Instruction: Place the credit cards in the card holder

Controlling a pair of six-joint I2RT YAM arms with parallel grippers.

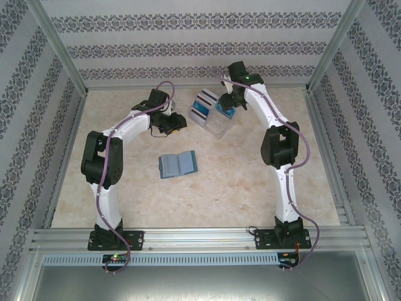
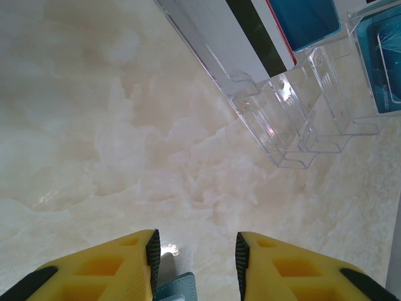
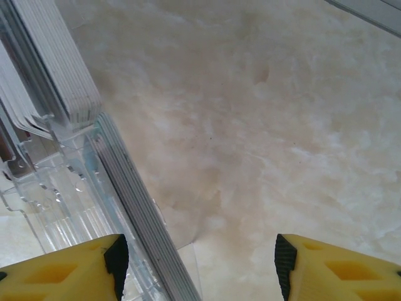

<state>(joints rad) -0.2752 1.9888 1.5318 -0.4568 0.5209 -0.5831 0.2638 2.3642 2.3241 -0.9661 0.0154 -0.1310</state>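
The card holder (image 1: 178, 164) lies open on the table's middle, teal-blue with lighter inner faces. The credit cards (image 1: 203, 106) stand in a clear plastic stand (image 1: 216, 125) at the back. My left gripper (image 1: 177, 122) hovers left of the stand, open (image 2: 195, 257); a teal stitched corner (image 2: 178, 290) shows low beside its left finger. Ahead of it are a white card with a dark stripe (image 2: 250, 31) and a blue card (image 2: 307, 22). My right gripper (image 1: 227, 105) is open (image 3: 200, 263) at the stand's right end, with a row of card edges (image 3: 141, 219) just inside its left finger.
The marble-look tabletop (image 1: 238, 188) is fenced by metal rails (image 1: 200, 237) and patterned walls. The stand's clear tiers (image 2: 294, 119) jut toward my left gripper. More white card edges (image 3: 59, 69) rise at the right wrist view's upper left.
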